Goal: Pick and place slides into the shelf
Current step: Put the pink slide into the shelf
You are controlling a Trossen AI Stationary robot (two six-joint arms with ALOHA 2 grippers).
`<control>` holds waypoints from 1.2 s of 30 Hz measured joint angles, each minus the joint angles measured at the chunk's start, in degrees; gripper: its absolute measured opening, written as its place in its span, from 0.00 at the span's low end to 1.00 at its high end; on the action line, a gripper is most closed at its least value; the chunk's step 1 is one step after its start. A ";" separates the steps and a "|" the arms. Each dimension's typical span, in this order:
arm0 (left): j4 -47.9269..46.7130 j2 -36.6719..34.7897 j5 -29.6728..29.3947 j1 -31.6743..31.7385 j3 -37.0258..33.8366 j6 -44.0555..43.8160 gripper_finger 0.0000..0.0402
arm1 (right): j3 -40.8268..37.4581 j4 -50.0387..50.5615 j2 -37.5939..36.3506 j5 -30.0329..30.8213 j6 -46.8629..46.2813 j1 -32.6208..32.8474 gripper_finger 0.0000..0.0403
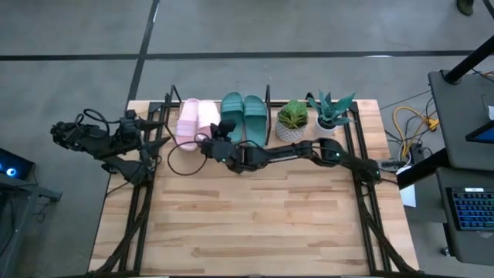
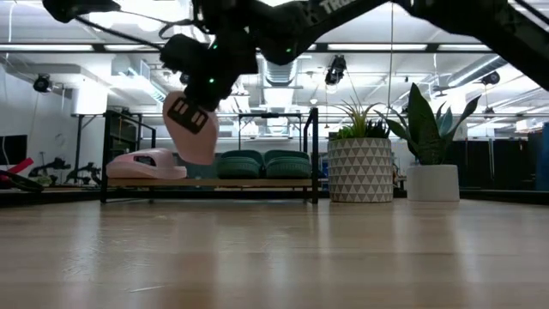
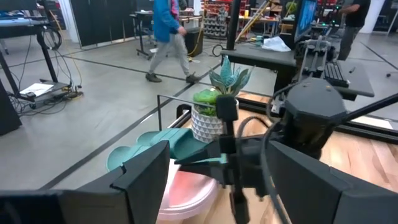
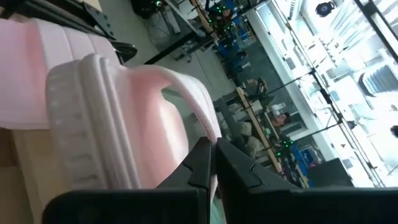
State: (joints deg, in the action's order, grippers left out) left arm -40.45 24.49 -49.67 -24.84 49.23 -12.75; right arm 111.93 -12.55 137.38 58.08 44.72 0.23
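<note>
Butcher-block table with a busy workshop behind it, and the right gripper has its fingers pinched on the strap of a pale pink slide, holding it up off the wood just in front of the shelf. One pink slide and both teal slides already sit on the shelf board, so I'd say this is the last one, headed for the slot between them. That gap looks snug, potted plants sit just beside the shelf, and the left gripper waits at its far end, can't tell if open.
</note>
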 joint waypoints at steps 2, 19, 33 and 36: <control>0.09 0.17 -0.06 0.00 0.00 -0.02 0.63 | 2.27 0.26 1.77 0.08 0.98 -0.32 0.02; -0.11 0.26 0.31 0.00 -0.04 -0.35 0.63 | 7.28 12.33 6.23 2.65 -3.96 -0.77 0.02; -0.36 0.26 0.55 0.00 -0.09 -0.35 0.63 | 7.48 13.86 5.81 -1.57 -6.62 -1.01 0.02; -0.50 0.26 0.54 0.00 -0.11 -0.35 0.63 | 7.66 15.75 5.79 -4.09 -8.05 -1.11 0.02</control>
State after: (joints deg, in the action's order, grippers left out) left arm -40.95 24.75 -49.13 -24.84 49.12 -13.10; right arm 119.59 3.19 143.17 53.99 36.67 -0.89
